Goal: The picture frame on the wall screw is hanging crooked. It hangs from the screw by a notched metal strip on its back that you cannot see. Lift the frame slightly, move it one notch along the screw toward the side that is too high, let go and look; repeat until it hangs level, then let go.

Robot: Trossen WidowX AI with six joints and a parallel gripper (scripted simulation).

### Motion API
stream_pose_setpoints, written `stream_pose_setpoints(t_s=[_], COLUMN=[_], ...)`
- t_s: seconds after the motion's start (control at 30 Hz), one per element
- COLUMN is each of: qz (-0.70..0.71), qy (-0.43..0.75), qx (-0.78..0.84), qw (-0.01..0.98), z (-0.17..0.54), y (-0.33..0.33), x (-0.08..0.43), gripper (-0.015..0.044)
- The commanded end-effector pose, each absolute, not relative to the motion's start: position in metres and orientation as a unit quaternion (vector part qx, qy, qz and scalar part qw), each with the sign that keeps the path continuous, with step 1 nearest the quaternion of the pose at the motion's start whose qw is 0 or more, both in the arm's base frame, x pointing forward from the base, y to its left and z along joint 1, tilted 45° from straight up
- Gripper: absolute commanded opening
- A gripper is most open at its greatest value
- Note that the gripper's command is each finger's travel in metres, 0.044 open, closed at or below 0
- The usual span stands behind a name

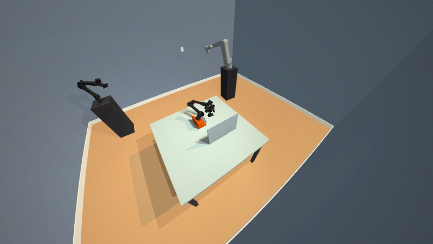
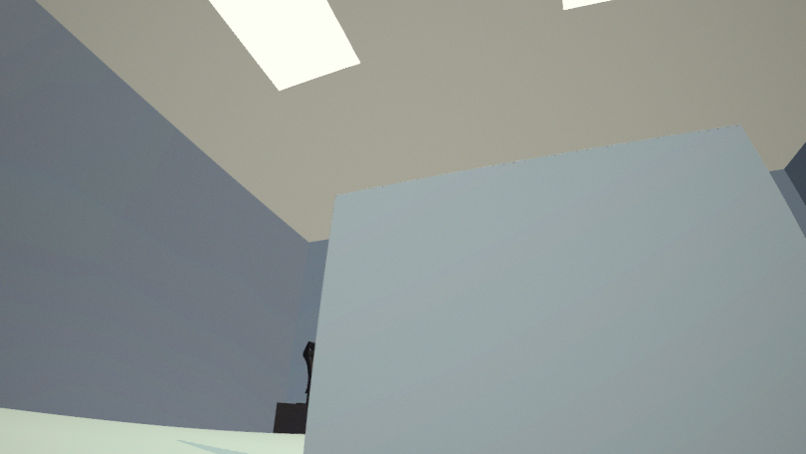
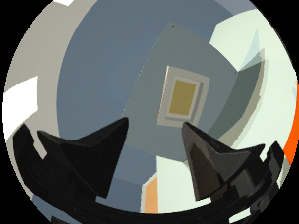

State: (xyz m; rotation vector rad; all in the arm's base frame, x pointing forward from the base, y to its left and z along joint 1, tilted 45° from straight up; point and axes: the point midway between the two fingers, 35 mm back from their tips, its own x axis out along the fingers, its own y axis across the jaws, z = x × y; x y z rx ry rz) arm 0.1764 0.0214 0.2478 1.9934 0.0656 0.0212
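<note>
The picture frame, pale with a gold centre, hangs on the upright grey-blue panel. It shows only in the wrist view, where its edges are not parallel to the panel's. Its end nearer the image top looks closer to the panel's upper edge, so higher; the end towards my fingers looks lower. The screw and the strip are hidden. My gripper is open and empty, on the frame's side of the panel. One fingertip overlaps the frame's lower corner in view; I see no contact.
My arm stands on an orange base on the pale table, behind the panel. A black arm and a grey arm stand on dark pedestals beyond the table. A small white plate is on the back wall.
</note>
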Motion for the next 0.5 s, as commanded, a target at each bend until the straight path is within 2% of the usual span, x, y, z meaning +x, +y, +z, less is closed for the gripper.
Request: stream_pose_setpoints(t_s=[0.0,0.37,0.47], qz=[0.01,0.01,0.012], qy=[0.024,0.024,0.029], qx=[0.841,0.841,0.843], qw=[0.541,0.541,0.537], z=[0.249,0.249,0.246], y=[0.02,0.02,0.028], x=[0.176,0.176,0.19], gripper=[0.026,0.026,0.026])
